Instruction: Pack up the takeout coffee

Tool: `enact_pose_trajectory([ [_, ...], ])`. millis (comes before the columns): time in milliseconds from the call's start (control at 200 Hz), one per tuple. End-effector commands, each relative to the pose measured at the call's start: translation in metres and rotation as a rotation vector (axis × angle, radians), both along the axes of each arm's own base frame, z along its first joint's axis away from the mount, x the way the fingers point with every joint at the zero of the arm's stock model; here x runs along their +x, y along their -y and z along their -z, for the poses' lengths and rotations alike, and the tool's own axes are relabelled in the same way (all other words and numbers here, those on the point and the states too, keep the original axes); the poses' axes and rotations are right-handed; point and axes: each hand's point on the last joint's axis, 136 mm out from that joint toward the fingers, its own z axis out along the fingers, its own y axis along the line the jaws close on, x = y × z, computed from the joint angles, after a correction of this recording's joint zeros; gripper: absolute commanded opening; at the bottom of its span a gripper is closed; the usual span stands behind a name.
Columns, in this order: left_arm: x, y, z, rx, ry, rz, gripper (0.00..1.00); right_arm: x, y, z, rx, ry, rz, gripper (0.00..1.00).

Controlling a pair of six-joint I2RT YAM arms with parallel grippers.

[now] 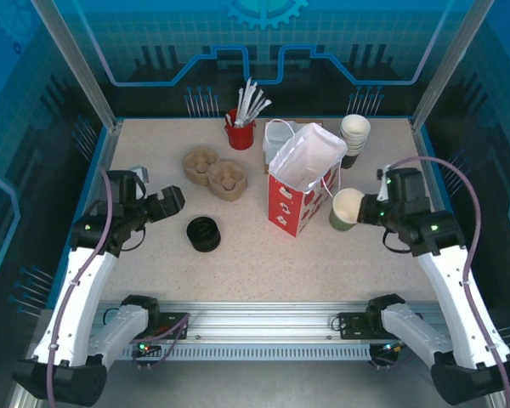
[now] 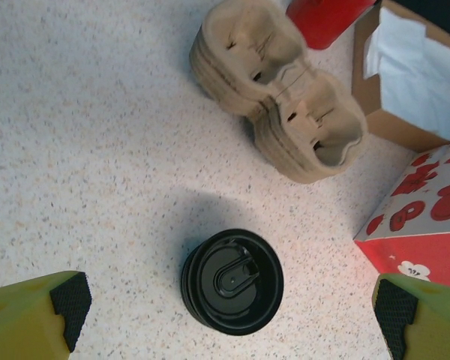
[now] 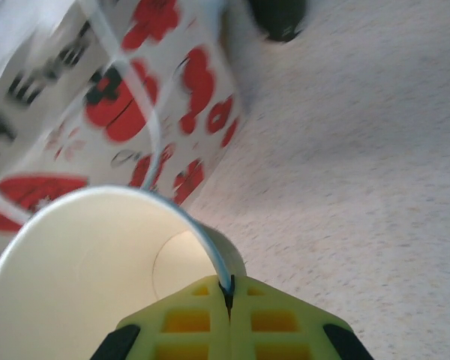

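Observation:
The takeout coffee cup (image 1: 347,208) has an olive wall, a white inside and an open top. It tilts just right of the red-and-white paper bag (image 1: 302,183). My right gripper (image 1: 363,210) is shut on its rim; in the right wrist view the yellow fingers (image 3: 187,322) pinch the cup (image 3: 82,277) wall, with the bag (image 3: 112,97) close behind. A squat stack of black lids (image 1: 205,234) stands on the table at the left. My left gripper (image 1: 172,201) hovers over it, open; the lid stack (image 2: 232,281) lies well below the wide-apart pads (image 2: 71,300).
Two stacked cardboard cup carriers (image 1: 214,170) lie behind the lids. At the back stand a red cup of stirrers (image 1: 240,132), a napkin box (image 1: 278,140) and a tall stack of white-rimmed cups (image 1: 354,136). Glass walls ring the table.

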Motion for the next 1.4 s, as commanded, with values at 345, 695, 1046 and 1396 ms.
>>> enact_pose_trajectory([
  [345, 0.000, 0.014, 0.052, -0.105, -0.127, -0.027, 0.98, -0.022, -0.117, 0.047, 0.070, 0.052, -0.296, 0.00],
  [695, 0.005, 0.019, 0.084, -0.128, -0.196, -0.045, 0.94, -0.029, -0.196, 0.074, 0.050, 0.035, -0.455, 0.00],
  [1046, 0.009, 0.022, 0.103, -0.122, -0.242, -0.043, 0.91, -0.003, -0.250, 0.097, 0.047, 0.005, -0.486, 0.00],
  [1396, 0.013, 0.022, 0.120, -0.082, -0.297, -0.050, 0.86, 0.018, -0.262, 0.107, -0.049, -0.012, -0.453, 0.00],
])
